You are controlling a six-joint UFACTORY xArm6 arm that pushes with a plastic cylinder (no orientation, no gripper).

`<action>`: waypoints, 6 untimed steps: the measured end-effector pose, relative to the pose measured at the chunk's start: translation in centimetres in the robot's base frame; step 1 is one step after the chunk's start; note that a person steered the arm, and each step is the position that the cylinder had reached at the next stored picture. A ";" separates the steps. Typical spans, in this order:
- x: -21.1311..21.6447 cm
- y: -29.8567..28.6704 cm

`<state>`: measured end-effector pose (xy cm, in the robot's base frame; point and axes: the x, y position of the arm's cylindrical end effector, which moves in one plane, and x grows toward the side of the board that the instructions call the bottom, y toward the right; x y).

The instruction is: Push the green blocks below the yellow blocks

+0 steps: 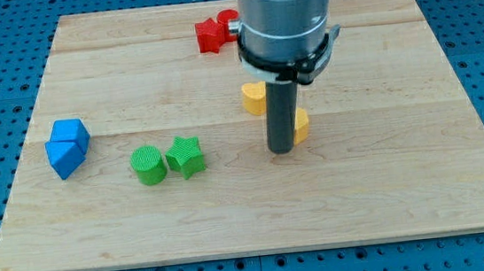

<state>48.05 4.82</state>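
Note:
A green round block (148, 165) and a green star-shaped block (185, 156) sit side by side, touching, at the view's lower left of centre. A yellow block (254, 98) lies near the middle, partly hidden by the arm. A second yellow block (301, 125) shows just to the right of the rod, mostly hidden by it. My tip (282, 149) rests on the board right beside that second yellow block, well to the right of the green star-shaped block.
Two blue blocks (67, 146) sit together at the view's left. Red blocks (213, 33) lie at the top centre, partly hidden by the arm. The wooden board (408, 191) lies on a blue perforated base.

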 end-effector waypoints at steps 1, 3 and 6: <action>-0.5 1.6; -1.2 4.6; -4.0 -6.2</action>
<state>44.08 -1.42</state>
